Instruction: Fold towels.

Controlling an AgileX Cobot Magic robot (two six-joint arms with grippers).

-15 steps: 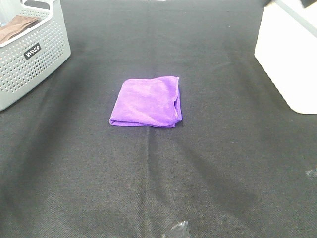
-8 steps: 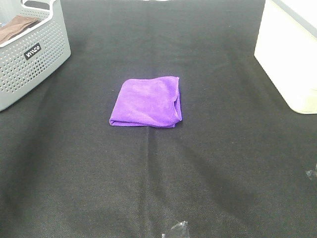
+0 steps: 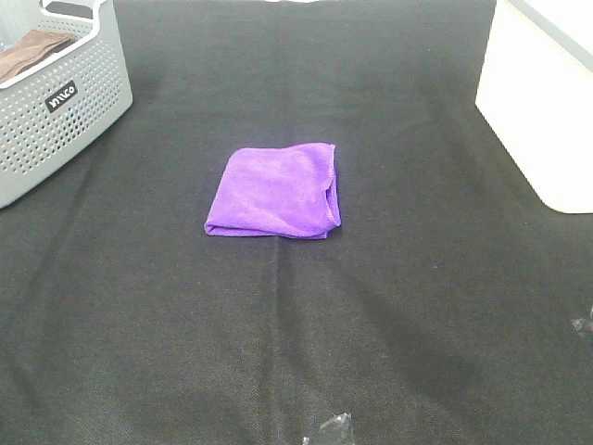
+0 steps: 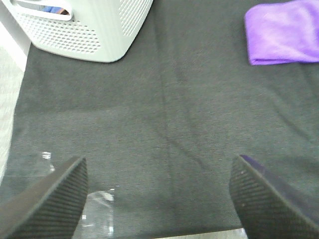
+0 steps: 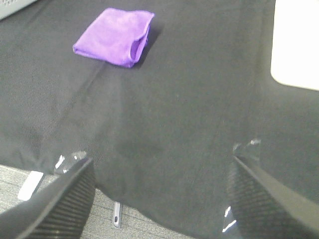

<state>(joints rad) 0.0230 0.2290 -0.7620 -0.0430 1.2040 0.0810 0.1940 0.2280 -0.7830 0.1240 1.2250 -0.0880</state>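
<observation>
The purple towel (image 3: 275, 191) lies folded into a small square in the middle of the black cloth-covered table. It also shows in the left wrist view (image 4: 284, 32) and the right wrist view (image 5: 113, 36). My left gripper (image 4: 159, 201) is open and empty, high near the table's front edge, well away from the towel. My right gripper (image 5: 159, 196) is open and empty, also back by the front edge. Neither gripper shows in the exterior high view.
A grey perforated basket (image 3: 65, 111) with a brown cloth (image 3: 28, 51) inside stands at the far left. A white box (image 3: 542, 102) stands at the far right. Bits of clear tape (image 3: 332, 428) lie at the front edge.
The towel has not moved. A dark shape at the top right corner one second ago has left the exterior view.
</observation>
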